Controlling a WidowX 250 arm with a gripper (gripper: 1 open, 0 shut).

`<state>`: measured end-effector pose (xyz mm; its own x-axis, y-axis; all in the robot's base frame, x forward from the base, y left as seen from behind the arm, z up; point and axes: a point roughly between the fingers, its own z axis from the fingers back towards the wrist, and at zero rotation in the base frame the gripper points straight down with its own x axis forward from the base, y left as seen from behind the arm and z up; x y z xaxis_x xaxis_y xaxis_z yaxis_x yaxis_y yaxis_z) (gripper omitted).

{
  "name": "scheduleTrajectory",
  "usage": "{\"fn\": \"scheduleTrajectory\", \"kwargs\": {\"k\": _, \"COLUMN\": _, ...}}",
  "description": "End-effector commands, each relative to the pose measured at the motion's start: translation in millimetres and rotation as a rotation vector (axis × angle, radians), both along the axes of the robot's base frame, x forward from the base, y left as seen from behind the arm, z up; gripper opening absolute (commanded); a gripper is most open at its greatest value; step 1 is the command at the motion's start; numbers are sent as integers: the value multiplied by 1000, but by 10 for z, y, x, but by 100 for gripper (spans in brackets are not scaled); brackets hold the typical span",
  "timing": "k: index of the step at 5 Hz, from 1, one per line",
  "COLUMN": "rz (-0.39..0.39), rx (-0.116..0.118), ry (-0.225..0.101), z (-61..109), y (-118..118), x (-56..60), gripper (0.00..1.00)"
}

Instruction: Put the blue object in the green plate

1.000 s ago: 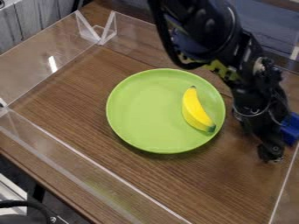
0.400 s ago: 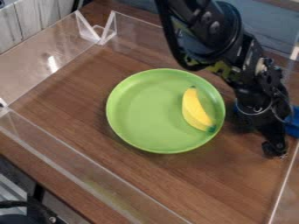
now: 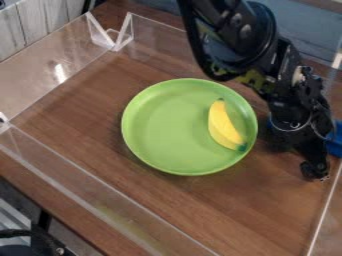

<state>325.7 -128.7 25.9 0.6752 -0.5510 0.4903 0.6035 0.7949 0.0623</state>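
The lime-green plate (image 3: 167,135) lies in the middle of the wooden tabletop, with a yellow banana (image 3: 225,125) resting on its right side. Only a small patch of the blue object (image 3: 333,143) shows, at the right edge of the view and mostly hidden behind the black arm. My gripper (image 3: 310,152) hangs low over the table just right of the plate, directly beside the blue patch. Its dark jaws look open. One fingertip (image 3: 314,169) reaches down near the table. Whether the fingers touch the blue object is hidden.
Clear acrylic walls (image 3: 74,50) fence in the wooden table (image 3: 94,105) on the left, back and front. The bulky black arm (image 3: 241,40) comes down from the upper right, over the plate's far right rim.
Since a second ago the gripper has shifted slightly right and up beside the blue object. Nothing has moved in the last half second, and the plate and banana have stayed put.
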Motion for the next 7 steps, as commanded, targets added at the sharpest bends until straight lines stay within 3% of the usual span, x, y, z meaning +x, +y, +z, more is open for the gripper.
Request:
{"fn": "scheduleTrajectory", "kwargs": {"k": 1, "rz": 14, "rx": -14, "ry": -44, "z": 122, "y": 28, "x": 76, "gripper": 100}}
{"fn": "scheduleTrajectory", "kwargs": {"k": 3, "rz": 29, "rx": -19, "ry": -44, "z": 128, "y": 77, "x": 95, "gripper": 100}}
{"fn": "scheduleTrajectory", "kwargs": {"k": 4, "rz": 35, "rx": -23, "ry": -44, "z": 120, "y": 83, "x": 101, "gripper": 0}}
{"fn": "scheduleTrajectory", "kwargs": {"k": 7, "rz": 59, "rx": -29, "ry": -34, "z": 108, "y": 103, "x": 98, "gripper": 0}}
